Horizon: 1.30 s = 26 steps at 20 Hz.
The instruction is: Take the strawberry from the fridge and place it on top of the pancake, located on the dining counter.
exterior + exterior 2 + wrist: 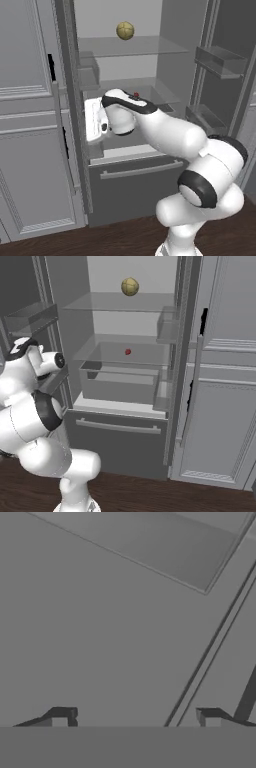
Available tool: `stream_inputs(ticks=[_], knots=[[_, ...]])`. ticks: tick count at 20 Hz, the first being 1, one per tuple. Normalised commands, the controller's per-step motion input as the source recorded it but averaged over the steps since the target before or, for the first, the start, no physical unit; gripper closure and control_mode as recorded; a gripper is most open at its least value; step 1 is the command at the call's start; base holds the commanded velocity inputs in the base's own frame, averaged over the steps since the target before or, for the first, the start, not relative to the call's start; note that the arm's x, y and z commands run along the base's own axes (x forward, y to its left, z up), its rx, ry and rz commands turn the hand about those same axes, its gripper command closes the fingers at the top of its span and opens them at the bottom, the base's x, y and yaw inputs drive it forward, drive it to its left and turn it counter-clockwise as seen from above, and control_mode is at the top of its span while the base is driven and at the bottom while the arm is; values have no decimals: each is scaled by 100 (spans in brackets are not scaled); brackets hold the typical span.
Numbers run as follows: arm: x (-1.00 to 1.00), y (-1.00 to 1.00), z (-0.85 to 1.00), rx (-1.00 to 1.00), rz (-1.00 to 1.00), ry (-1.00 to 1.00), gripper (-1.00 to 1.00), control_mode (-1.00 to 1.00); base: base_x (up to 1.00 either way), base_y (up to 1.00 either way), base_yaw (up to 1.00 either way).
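Red strawberry (pixel 128 351) sits on fridge (pixel 125 386) middle glass shelf, untouched.
Gripper (pixel 135 717) jaws spread wide, nothing between them, facing a grey fridge wall; yellow-green fruit (pixel 130 286) on the shelf above.

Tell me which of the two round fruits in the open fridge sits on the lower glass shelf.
The tiny red strawberry. It rests on the lower glass shelf, while the larger yellow-green round fruit sits on the shelf above.
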Motion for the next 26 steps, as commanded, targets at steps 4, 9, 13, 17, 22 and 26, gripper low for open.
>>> stream_inputs(ticks=[4,9,13,17,22,26], knots=[[-7,27,0,0,-2,0,-100,-100,0,0,0],[-9,-71,5,0,-14,-3,-100,-100,0,0,0],[23,-100,19,-2,-16,-1,-100,-100,0,0,0],[28,-100,32,-8,-5,-3,-100,-100,0,0,0],[10,-100,22,-19,8,-25,-100,-100,0,0,0],[13,-93,-2,-51,36,-26,-100,-100,0,0,0]])
